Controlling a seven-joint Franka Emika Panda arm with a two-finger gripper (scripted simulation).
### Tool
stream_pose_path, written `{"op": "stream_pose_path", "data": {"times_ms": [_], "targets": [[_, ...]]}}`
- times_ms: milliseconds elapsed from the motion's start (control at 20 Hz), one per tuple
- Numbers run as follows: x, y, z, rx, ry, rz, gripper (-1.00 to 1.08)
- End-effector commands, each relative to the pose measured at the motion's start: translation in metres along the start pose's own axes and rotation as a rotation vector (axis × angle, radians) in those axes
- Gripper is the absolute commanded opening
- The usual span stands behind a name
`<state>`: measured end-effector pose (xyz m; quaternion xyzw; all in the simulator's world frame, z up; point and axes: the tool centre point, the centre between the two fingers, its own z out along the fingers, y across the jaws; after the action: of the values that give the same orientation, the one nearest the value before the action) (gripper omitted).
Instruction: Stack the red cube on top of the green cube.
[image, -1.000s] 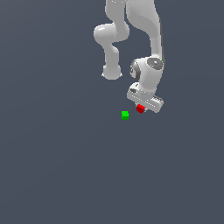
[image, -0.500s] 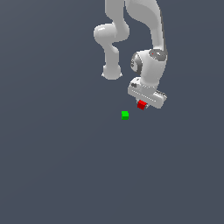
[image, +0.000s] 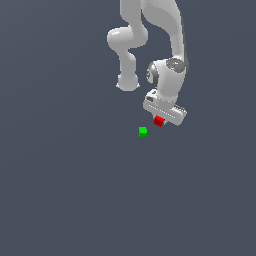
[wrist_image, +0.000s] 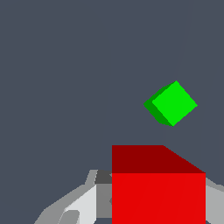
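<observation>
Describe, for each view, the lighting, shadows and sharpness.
Exterior view: flat, even light, no cast shadows under the green cube or red cube; edges slightly soft. Wrist view: crisp, no blur or glare; cube faces differ in shade, and the frame crops the red cube.

Even, flat simulator lighting in both views, neither dim nor glaring; no cast shadows fall on the dark grey table (image: 65, 190). Both cubes show brighter and darker faces. Edges are slightly soft and jagged; nothing is motion-blurred or distorted
</observation>
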<state>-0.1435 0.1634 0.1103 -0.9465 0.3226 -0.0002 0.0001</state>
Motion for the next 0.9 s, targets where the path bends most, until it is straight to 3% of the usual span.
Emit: {"op": "stream_pose_path", "data": {"times_ms": [0,450,850], "targets": [[0.008,0.009,0.007,0.0,0.0,0.001,-1.0],[0.046,0.048,0.04,-0.001,0.001,0.001,-1.0],[0.057,0.057,0.049,0.0,0.0,0.001,-1.0]]}}
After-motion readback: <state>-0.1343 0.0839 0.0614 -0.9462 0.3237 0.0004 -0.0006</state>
